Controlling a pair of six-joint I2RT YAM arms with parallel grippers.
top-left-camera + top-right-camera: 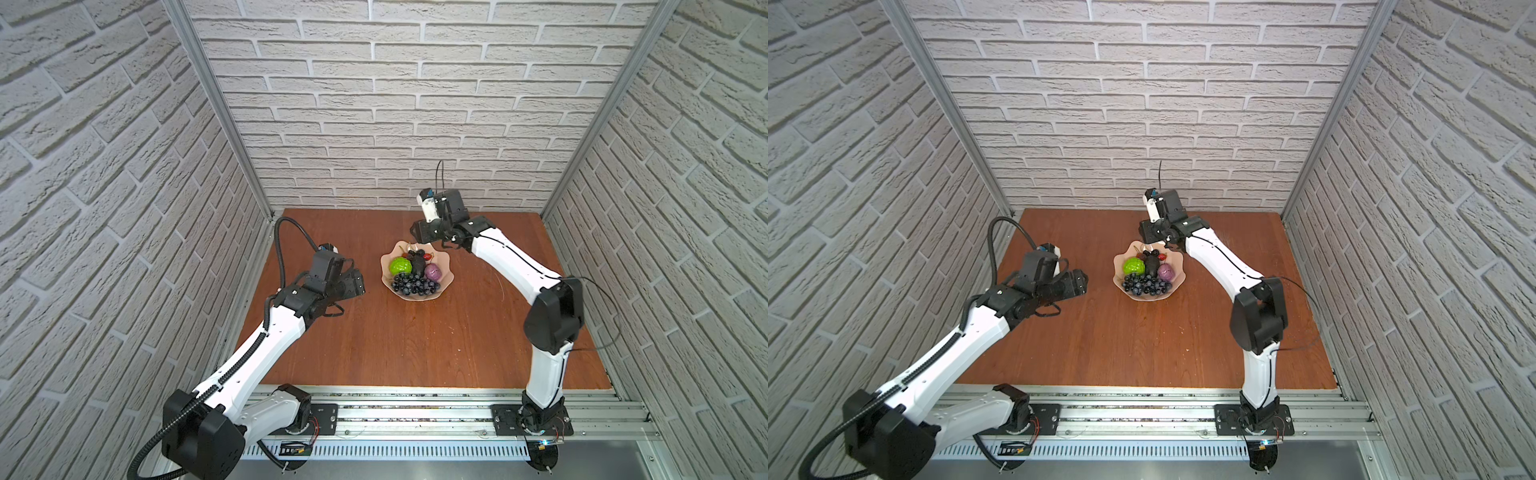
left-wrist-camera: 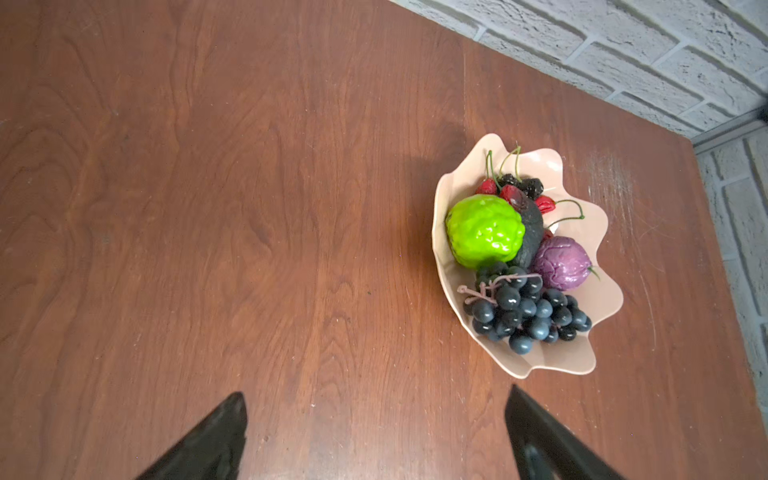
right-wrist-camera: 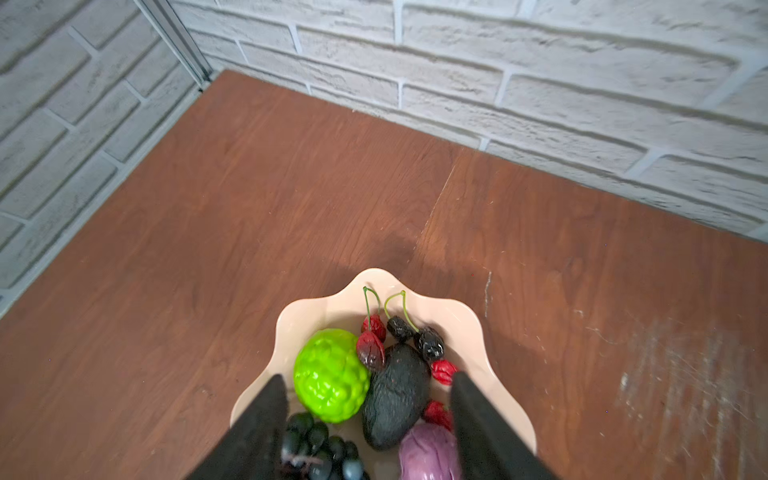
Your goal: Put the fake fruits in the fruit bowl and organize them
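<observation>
Now, picture a brown wooden table (image 1: 415, 345) walled in white brick, with the pink scalloped bowl (image 1: 411, 296) towards its far middle. Every fruit that shows lies inside it. The grapes (image 2: 528, 307) run along the near edge. The lime ball (image 2: 482, 235) is on the left and the purple fruit (image 2: 561, 262) on the right, with the avocado (image 3: 395, 399) between them. The cherries (image 3: 430, 343) and strawberries (image 3: 442, 371) are at the far side. No fruit shows on the bare wood in any view.

Your right gripper (image 3: 368, 375) hangs well above the bowl's far rim, fingers spread wide and empty, with the avocado and lime ball seen between them. Your left gripper (image 2: 374, 399) hovers over bare wood well left of the bowl, fingers also wide apart, holding nothing.

The task looks all but finished; what remains, I judge, is a clean retreat. Lift the right gripper straight up before you swing it away, and leave the fingers spread so they cannot pinch a cherry stem. Those thin stems stand up near the rim and could snag a fingertip. Avoid brushing the bowl, which looks light and would likely slide or tip on the smooth wood. Leave the left arm out of it.
</observation>
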